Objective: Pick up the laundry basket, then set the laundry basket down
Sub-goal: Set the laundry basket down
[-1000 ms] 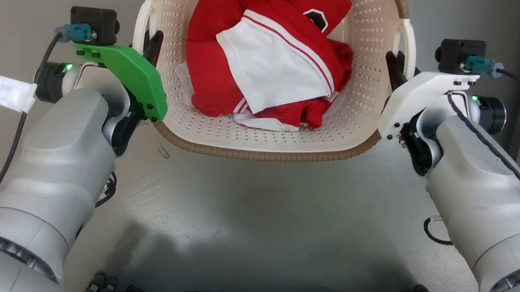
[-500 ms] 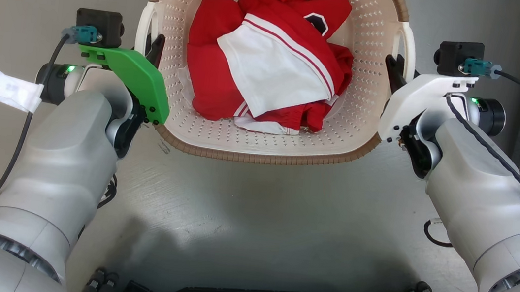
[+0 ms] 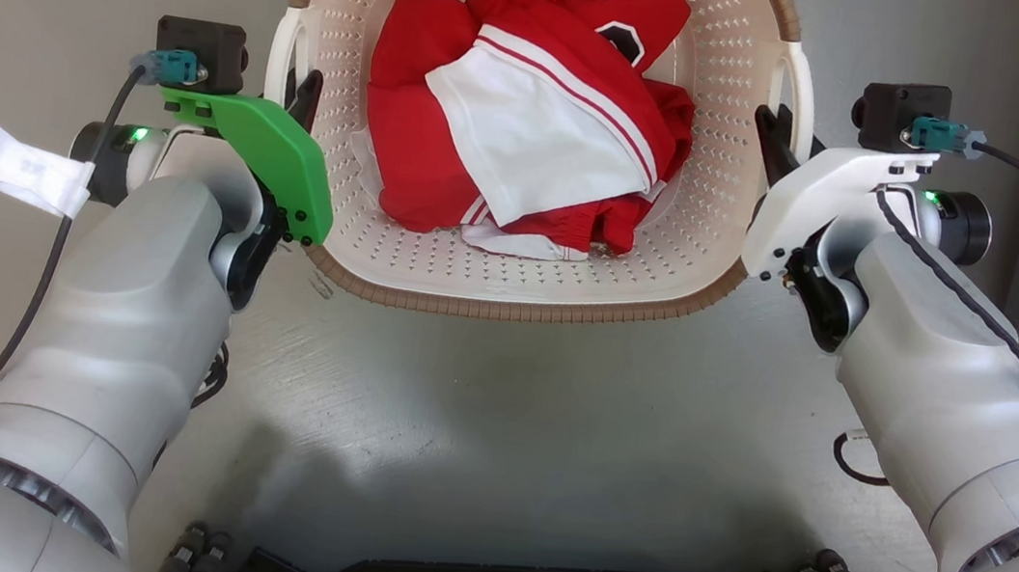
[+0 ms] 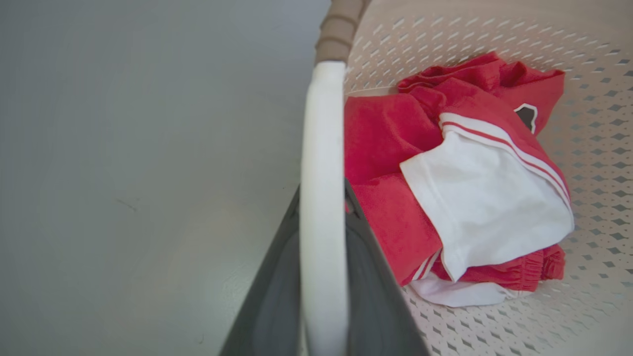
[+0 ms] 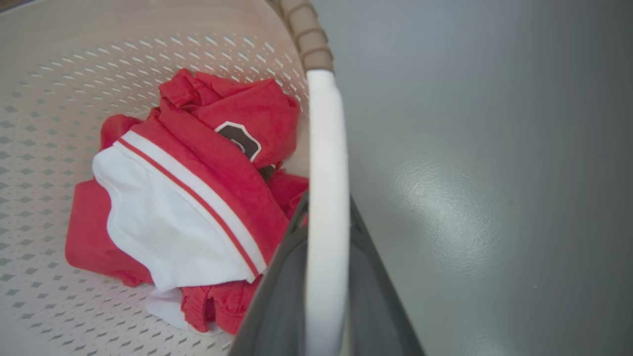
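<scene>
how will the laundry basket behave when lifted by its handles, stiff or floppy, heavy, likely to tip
Probably stiff: the laundry basket is moulded perforated plastic, so it should keep its shape. Likely light, holding a few red and white clothes. With the left tool and right tool on opposite handles, it should hang level.

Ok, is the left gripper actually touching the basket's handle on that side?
Touching. In the left wrist view the white handle of the laundry basket runs between the left gripper's dark fingers, and both press against it with no gap.
</scene>
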